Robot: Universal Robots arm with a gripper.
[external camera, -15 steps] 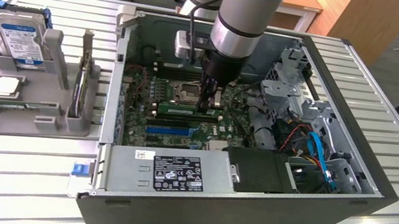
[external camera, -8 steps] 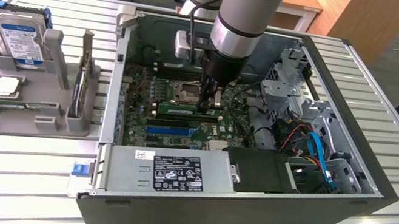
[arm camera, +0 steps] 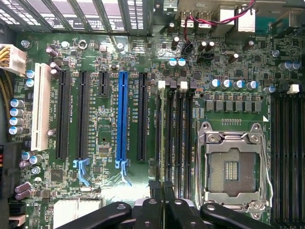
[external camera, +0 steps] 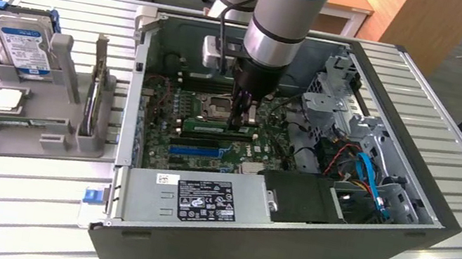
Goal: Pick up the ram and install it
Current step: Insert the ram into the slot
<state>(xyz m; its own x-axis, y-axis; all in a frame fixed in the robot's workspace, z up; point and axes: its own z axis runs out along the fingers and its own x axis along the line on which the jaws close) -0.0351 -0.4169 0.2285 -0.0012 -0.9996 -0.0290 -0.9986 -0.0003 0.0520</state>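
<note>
Inside the computer case (external camera: pixel 403 231), the pincer (external camera: pixel 242 120) pinched the ram (external camera: pixel 211 127) edge-down at the memory slots (arm camera: pixel 178 138) beside the empty processor socket (arm camera: pixel 233 167); pickup looked done, full seating unconfirmed.

Straight above the CPU socket (external camera: pixel 213 105) we find open room through the case's (external camera: pixel 285 253) uncovered side, though the gripper (external camera: pixel 241 126) and what may be the ram (external camera: pixel 211 126) crowd the slots (arm camera: pixel 177 138) just beside the socket, the drive cage (external camera: pixel 335 105) and cables (external camera: pixel 365 175) hem it on the exterior view's right, and the power supply (external camera: pixel 199 199) stands beyond the slots.
</note>
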